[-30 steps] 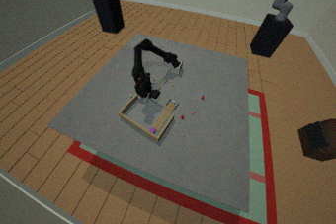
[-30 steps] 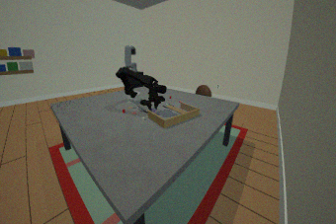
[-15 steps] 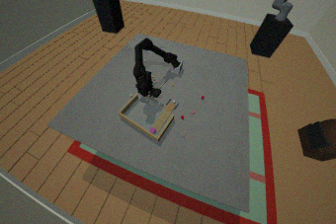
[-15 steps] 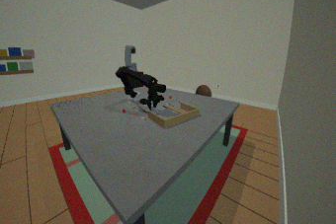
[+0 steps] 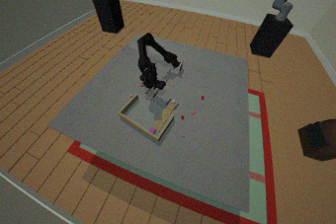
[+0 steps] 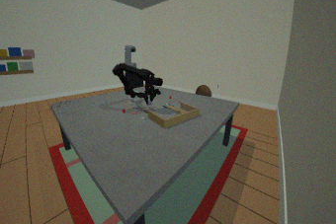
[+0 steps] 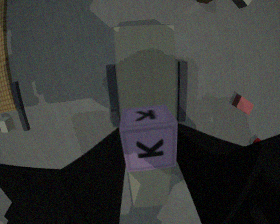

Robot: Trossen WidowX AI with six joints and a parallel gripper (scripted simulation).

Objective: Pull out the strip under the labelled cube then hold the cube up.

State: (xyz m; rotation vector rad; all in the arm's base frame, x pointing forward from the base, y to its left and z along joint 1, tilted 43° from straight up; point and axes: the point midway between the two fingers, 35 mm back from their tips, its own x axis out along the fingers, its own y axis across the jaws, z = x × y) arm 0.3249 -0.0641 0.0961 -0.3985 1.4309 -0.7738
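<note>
Claw (image 5: 157, 88) (image 6: 149, 100) (image 7: 146, 130) grasping purple K-marked cube (image 6: 149, 103) (image 7: 150, 150), finger on either side. Pale strip (image 7: 146, 70) runs behind cube in wrist view; contact or gap beneath unclear.

Risks: cube may slip or twist if grip sits off-centre; strip may drag along if still loaded; low swing could clip wooden tray (image 5: 139, 125) (image 6: 182, 116).

Black arm (image 5: 143, 54) (image 6: 133, 76) bent at elbow, wrist pitched down, claw low beside tray.
</note>
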